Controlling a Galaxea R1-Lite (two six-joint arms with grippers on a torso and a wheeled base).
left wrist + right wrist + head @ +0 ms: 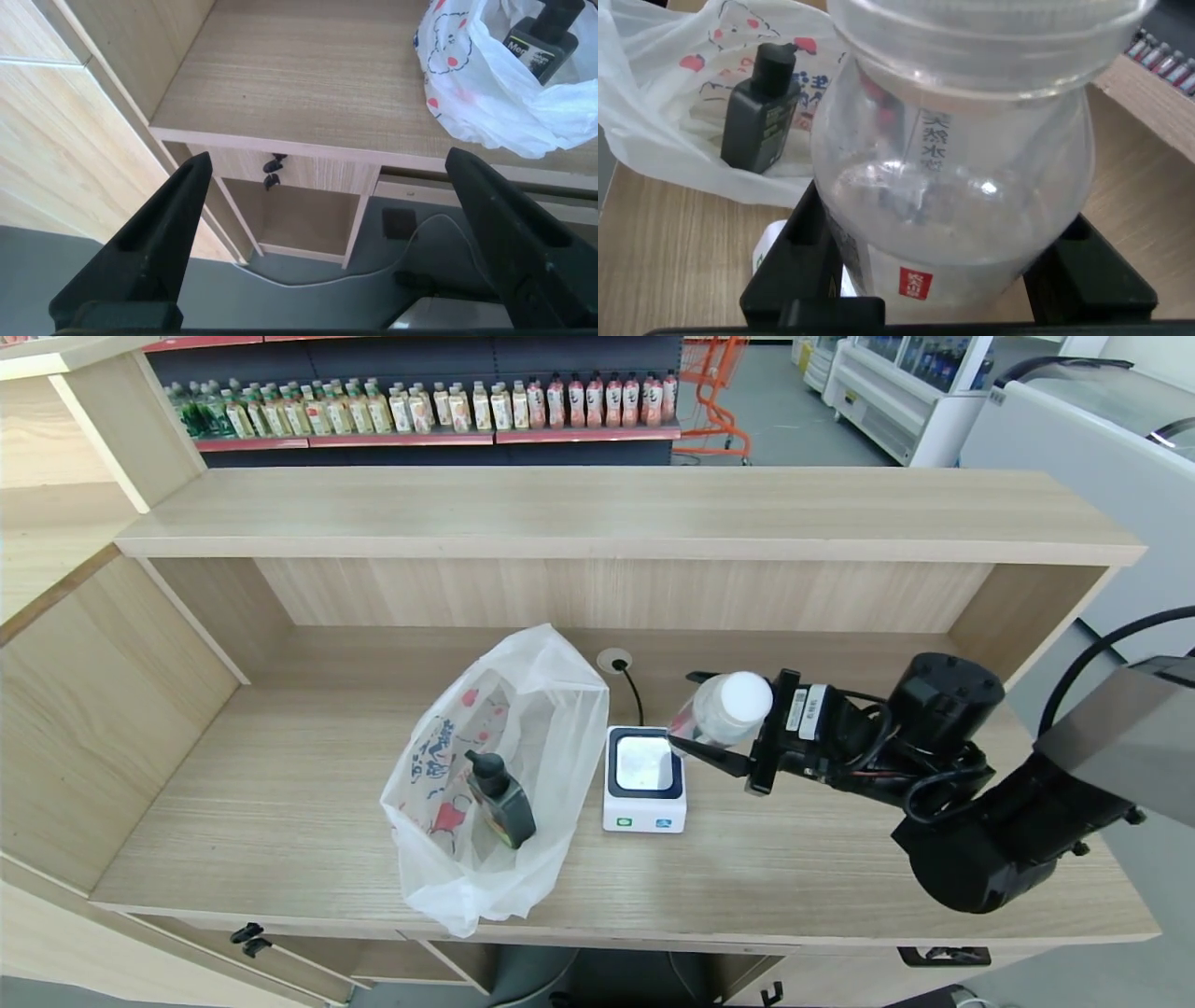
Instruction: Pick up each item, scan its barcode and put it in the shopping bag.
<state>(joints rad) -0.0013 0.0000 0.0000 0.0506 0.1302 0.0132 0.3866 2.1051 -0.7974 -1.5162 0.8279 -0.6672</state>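
Clear plastic bottle with a white cap is clamped between the right gripper's black fingers. Just beside its fingertips sits the white square barcode scanner. Beyond that lies the translucent white shopping bag, holding a black pump bottle. The left gripper hangs spread wide, near the bag.

Your right arm reaches in from the right with the wrist roughly level, pointing toward your left. The right gripper is clamped on a clear bottle. The left gripper points mostly outward, tilted slightly downward, fingers spread wide.
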